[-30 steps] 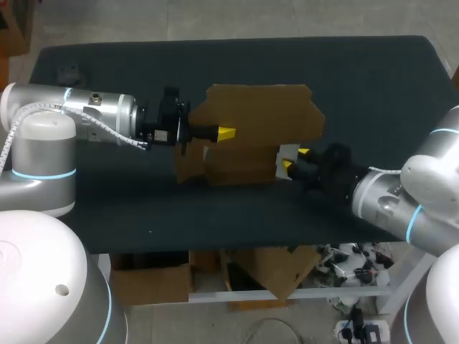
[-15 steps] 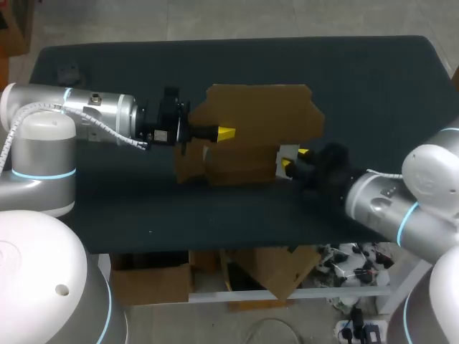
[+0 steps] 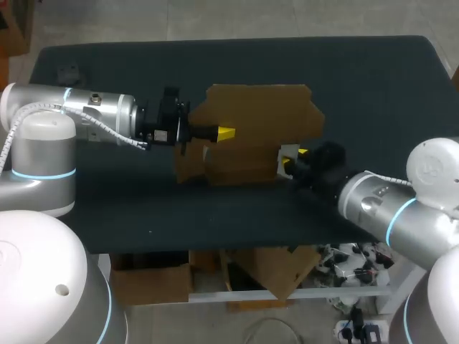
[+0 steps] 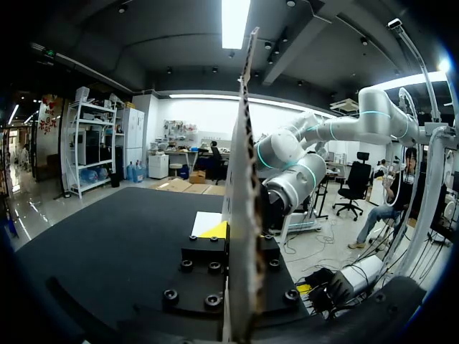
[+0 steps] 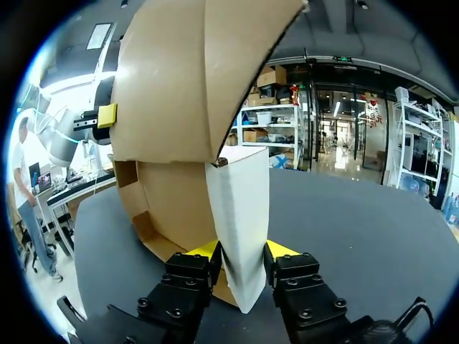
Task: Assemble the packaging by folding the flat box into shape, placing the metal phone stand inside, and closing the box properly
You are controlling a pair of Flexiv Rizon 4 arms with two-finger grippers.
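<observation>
Head view: right arm (image 3: 380, 208) closer to box (image 3: 258, 118)

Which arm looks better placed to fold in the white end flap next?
Right, probably: the right end effector is open around the white flap at the box's right end, while the left end effector is occupied gripping the tall brown panel.
</observation>
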